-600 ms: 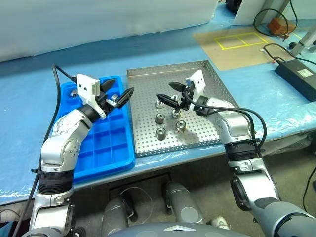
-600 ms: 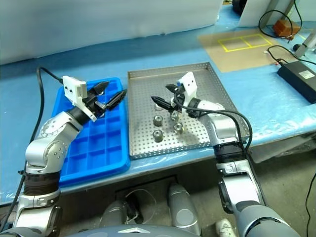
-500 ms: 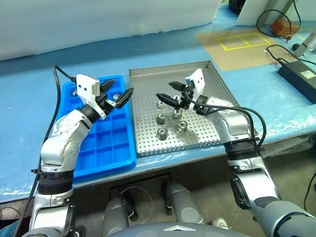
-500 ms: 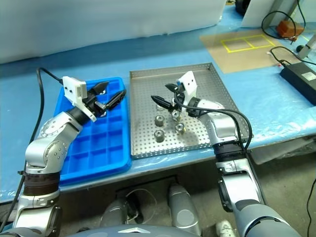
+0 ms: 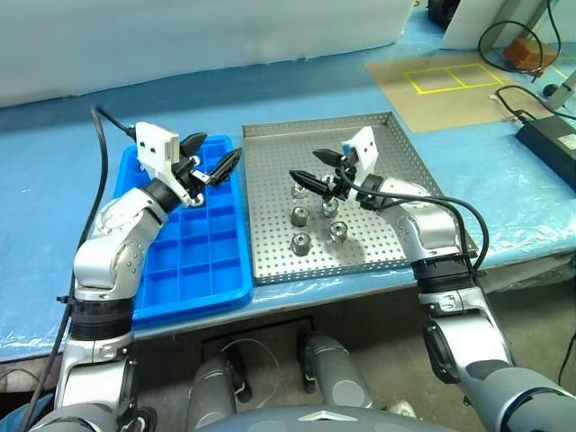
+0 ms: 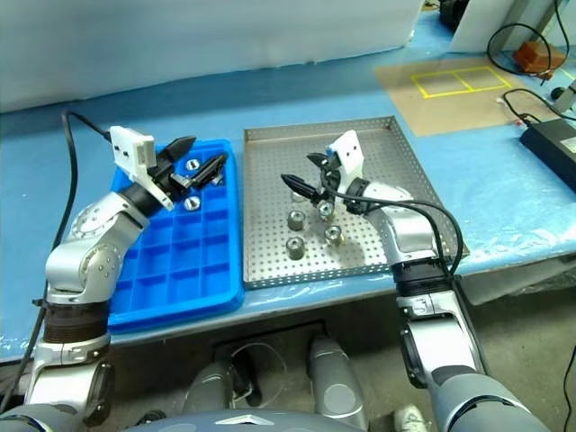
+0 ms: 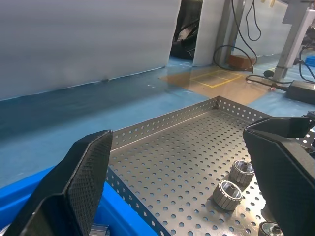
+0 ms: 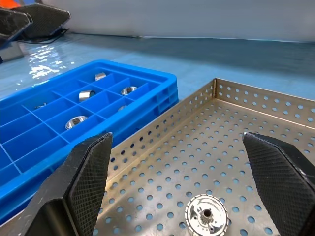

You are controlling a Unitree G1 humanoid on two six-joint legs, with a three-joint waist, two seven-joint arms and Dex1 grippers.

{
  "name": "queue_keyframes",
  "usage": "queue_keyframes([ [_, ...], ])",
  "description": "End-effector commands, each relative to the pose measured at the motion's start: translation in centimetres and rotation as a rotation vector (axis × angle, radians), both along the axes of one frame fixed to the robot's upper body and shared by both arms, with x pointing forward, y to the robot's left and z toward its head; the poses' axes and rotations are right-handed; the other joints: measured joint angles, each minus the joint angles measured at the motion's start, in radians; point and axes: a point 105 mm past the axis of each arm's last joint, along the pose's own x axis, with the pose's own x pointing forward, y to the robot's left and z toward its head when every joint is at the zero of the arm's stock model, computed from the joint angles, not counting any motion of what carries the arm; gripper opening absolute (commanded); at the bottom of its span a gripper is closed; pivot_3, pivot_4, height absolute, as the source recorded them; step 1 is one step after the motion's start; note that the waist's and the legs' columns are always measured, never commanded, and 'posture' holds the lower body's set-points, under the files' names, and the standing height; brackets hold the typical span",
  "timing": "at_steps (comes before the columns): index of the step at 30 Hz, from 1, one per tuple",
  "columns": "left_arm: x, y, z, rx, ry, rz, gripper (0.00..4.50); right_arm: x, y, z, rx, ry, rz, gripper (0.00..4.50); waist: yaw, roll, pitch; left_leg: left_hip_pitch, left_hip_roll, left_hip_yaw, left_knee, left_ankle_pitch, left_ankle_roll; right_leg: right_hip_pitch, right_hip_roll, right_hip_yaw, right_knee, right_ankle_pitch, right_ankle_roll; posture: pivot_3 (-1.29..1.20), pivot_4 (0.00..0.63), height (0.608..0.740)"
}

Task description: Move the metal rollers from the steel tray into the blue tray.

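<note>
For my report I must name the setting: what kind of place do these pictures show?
Probably a workshop or lab test bench. A perforated steel tray of metal rollers sits beside a blue tray with compartments on a plastic-covered table, with cables and taped yellow marks behind.

head pair: high, facing down; wrist pair: low, close | shared: steel tray [image 5: 360, 193]

Bright blue tray [image 5: 183, 266], silver perforated steel tray [image 5: 378, 234], shiny metal rollers [image 5: 300, 243]
</note>
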Motion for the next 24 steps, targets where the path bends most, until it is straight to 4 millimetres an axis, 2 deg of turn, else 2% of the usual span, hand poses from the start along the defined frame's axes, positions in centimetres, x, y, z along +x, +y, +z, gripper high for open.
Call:
queue_keyframes([
  [1, -0.1, -0.5, 1.5, 0.024, -0.059, -0.053, 4.5, -0.2, -0.9, 2.2, 0.027, -0.075, -0.016, 4.35, 0.0, 0.0, 0.0, 0.0, 0.0, 0.0, 0.0, 0.0, 0.0, 0.0, 0.0, 0.0, 0.0, 0.0, 0.0, -0.61, 0.15, 0.74],
  [4, 0.1, -1.3, 1.2, 0.054, -0.036, -0.12, 4.5, -0.4, -2.0, 2.8, 0.03, -0.077, -0.012, 4.35, 0.0, 0.0, 0.0, 0.0, 0.0, 0.0, 0.0, 0.0, 0.0, 0.0, 0.0, 0.0, 0.0, 0.0, 0.0, -0.62, 0.15, 0.74],
  [8, 0.3, -2.2, -0.8, 0.134, 0.026, -0.204, 4.5, -0.1, -3.8, 2.3, -0.025, -0.071, -0.038, 4.35, -0.001, 0.0, 0.0, 0.0, 0.0, 0.0, 0.0, 0.0, 0.0, 0.0, 0.0, 0.0, 0.0, 0.0, 0.0, -0.63, 0.15, 0.74],
  [14, -0.4, -3.8, -2.7, 0.174, 0.088, -0.327, 4.5, -1.0, -3.1, 0.9, -0.053, -0.038, 0.008, 4.35, -0.009, 0.0, 0.0, 0.0, 0.0, 0.0, 0.0, 0.001, 0.001, 0.0, 0.0, 0.0, 0.0, 0.0, 0.0, -0.67, 0.15, 0.74],
  [18, -0.4, -3.9, -2.7, 0.182, 0.086, -0.34, 4.5, -1.1, -3.2, 1.1, -0.039, -0.044, -0.007, 4.35, -0.027, 0.0, 0.0, 0.0, 0.0, 0.0, 0.0, 0.001, 0.001, 0.0, 0.0, 0.0, 0.0, 0.0, 0.0, -0.67, 0.15, 0.74],
  [24, 0.8, -4.1, -2.5, 0.195, 0.071, -0.329, 4.5, -1.3, -3.3, 1.5, -0.04, -0.06, -0.02, 4.35, -0.034, 0.0, 0.0, 0.0, 0.0, 0.0, 0.0, 0.001, 0.001, 0.0, 0.0, 0.0, 0.0, 0.0, 0.0, -0.69, 0.15, 0.74],
])
